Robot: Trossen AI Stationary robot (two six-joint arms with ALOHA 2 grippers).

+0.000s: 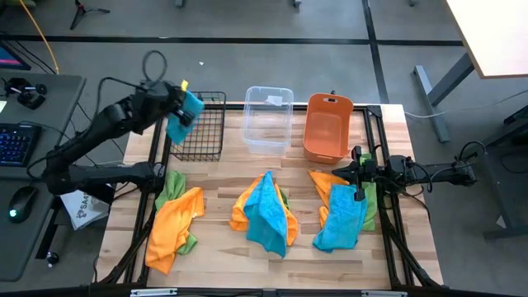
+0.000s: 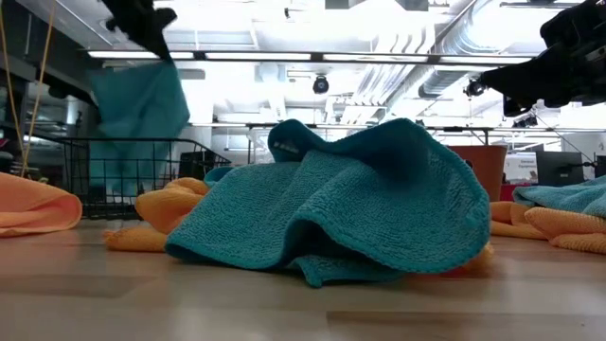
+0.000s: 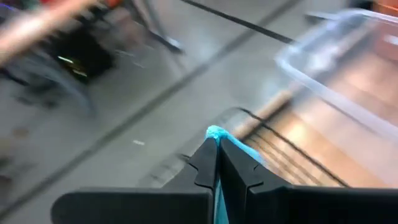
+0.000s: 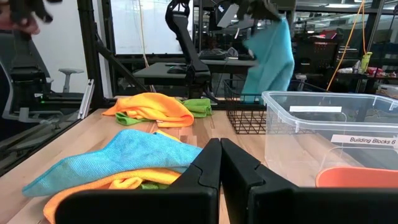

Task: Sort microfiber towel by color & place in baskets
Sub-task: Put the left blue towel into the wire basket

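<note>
1. You are holding a turquoise towel [image 1: 184, 118] in the left gripper [image 1: 183, 101], fingers clamped together on its top edge, and the cloth is hanging over the left side of the black wire basket [image 1: 202, 128]. In the left wrist view the fingers [image 3: 205, 165] are pinching a sliver of blue between them.
2. You are in the middle of the drop-off step for this one cloth. Judging by how it hangs, it is not yet inside the basket.
3. Your right gripper [image 1: 360, 176] is waiting over the right-hand pile, fingers pressed together on nothing, just above a turquoise towel [image 1: 340, 217] lying on orange and green ones.
4. Three piles are waiting on the table [image 1: 223, 260]: an orange towel [image 1: 172, 221] over a green one [image 1: 172, 186] on the left, a turquoise towel [image 1: 271, 213] over orange in the middle, and the right pile.
5. The clear tub [image 1: 267, 120] and orange bin [image 1: 327, 126] are standing beside the wire basket along the far edge; both are looking empty.
6. Your next move is probably calling for carrying the cloth further over the basket's middle, lowering it, and then parting the fingers. Watch that it is not draping over the rim.
</note>
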